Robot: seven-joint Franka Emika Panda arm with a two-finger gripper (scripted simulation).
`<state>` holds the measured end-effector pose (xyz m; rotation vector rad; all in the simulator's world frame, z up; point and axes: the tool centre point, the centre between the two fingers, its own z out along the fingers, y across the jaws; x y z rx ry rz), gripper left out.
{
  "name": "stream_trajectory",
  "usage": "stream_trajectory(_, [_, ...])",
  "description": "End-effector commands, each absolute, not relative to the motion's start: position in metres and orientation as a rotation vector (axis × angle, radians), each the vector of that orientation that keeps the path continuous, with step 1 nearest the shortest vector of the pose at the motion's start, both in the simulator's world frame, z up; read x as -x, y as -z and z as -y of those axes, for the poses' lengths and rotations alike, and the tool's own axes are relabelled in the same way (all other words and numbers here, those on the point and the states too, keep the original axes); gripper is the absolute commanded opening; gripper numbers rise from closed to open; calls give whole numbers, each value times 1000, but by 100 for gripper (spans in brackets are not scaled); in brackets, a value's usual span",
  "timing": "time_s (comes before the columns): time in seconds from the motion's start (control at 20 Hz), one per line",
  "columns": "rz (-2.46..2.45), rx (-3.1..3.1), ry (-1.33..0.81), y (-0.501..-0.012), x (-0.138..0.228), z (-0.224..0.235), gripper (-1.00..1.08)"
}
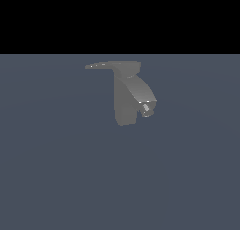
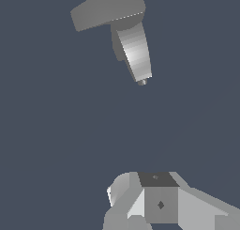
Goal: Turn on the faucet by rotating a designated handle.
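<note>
Well apart: gripper (jaws unclear), faucet.

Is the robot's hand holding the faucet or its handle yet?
No, nothing is held. The end effector is apart from the faucet and the handle.

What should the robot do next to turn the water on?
Probably move the gripper toward the thin flat grey handle atop the small matte grey faucet. Bare floor separates them, and nothing touches the handle yet. Whether the gripper is open is unclear.
</note>
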<state>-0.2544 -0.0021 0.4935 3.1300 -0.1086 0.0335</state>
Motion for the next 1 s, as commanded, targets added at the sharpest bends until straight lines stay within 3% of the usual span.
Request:
stream_trajectory(0.0, [140,-3129,-32,-490,251,-3,-100])
stream_trajectory(0.95, [649,-3071,-22,-429,183,-77,-100])
